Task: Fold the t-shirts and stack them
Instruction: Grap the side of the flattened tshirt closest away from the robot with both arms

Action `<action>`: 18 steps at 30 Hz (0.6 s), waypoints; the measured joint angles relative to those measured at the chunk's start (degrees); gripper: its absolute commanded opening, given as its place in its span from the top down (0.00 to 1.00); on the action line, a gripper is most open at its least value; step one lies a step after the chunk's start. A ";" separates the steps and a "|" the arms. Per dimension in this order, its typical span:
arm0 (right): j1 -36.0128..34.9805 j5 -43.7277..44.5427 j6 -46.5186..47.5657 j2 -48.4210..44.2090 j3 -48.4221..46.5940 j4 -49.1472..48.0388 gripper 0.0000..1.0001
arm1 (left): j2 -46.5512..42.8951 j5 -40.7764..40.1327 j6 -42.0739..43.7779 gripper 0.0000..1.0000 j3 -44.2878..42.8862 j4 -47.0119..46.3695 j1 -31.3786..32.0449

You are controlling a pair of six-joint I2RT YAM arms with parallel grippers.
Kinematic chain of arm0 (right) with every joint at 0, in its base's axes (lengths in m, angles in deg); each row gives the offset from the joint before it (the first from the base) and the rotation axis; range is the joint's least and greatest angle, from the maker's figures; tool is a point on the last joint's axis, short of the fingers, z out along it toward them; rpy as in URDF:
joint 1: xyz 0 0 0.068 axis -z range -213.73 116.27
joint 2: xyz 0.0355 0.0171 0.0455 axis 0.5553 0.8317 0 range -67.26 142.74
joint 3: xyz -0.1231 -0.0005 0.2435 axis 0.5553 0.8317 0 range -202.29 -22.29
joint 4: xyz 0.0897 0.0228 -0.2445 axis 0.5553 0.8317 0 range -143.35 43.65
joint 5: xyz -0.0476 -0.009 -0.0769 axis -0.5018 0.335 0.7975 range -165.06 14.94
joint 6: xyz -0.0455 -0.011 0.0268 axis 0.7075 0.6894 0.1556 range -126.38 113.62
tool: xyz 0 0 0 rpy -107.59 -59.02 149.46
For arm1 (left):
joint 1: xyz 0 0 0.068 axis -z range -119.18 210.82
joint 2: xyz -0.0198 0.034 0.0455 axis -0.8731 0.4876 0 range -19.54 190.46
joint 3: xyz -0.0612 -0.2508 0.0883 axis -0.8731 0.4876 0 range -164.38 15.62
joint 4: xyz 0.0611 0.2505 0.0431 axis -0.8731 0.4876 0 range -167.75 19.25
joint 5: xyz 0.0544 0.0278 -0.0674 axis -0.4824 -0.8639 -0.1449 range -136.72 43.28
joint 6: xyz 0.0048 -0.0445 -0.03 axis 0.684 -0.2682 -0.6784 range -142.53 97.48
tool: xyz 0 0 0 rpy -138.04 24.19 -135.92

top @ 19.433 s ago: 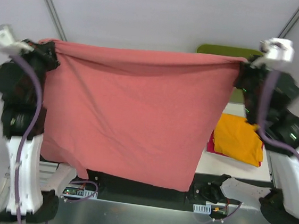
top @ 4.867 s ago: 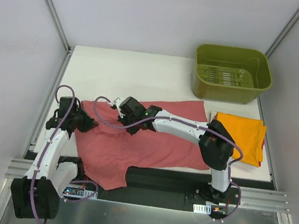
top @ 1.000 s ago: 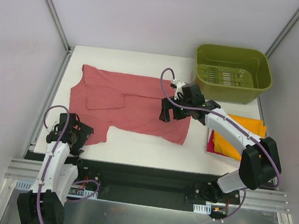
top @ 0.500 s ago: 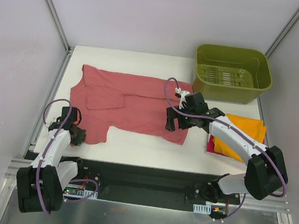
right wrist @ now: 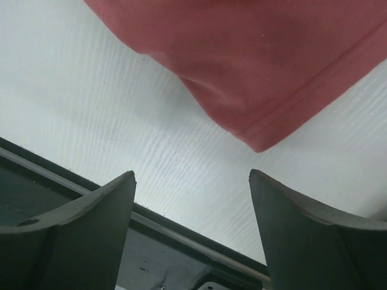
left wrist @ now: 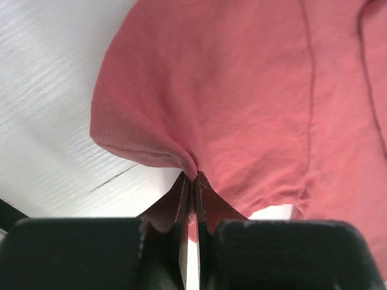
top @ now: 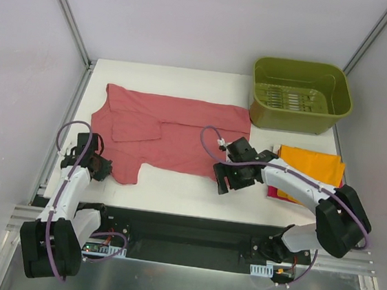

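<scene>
your left fingers (left wrist: 184, 196) pinching hem of dusty-red cloth t-shirt (top: 174, 132), bunched at their tips | right fingers (right wrist: 91, 223) spread, shirt corner just ahead, unheld | likely gripping both corners to fold

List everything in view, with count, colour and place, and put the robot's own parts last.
salmon t-shirt: one, dusty red, spread on the table's left and middle
orange t-shirt: one, bright orange, folded, right side
magenta t-shirt: one, pink, only an edge showing under the orange one
green tub: one, olive green, far right corner
table: one, white
left pincer: one, black, shut on the salmon t-shirt's near left corner
right pincer: one, black, open, by the shirt's near right corner
</scene>
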 measured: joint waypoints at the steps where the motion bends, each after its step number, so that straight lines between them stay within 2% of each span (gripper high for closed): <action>1: -0.72 0.42 -0.20 0.85 -0.02 -0.04 0.31 | -0.42 0.17 0.22 1.00 -0.24 -0.13 0.00; 2: -1.42 0.81 -0.37 1.84 -0.04 -0.07 0.39 | -0.85 0.20 0.44 1.00 -0.44 -0.35 0.00; 5: -2.34 2.38 -0.76 4.57 -0.13 -0.24 0.46 | -1.29 0.20 0.72 1.00 -0.83 -0.42 0.00; 13: -2.34 8.98 -1.01 9.73 -2.27 -0.33 0.47 | -0.96 0.22 1.53 1.00 -1.27 -0.42 0.00; 18: -2.34 11.39 -0.98 10.03 -2.78 -0.68 0.57 | -0.52 0.20 1.81 1.00 -1.42 -0.46 0.00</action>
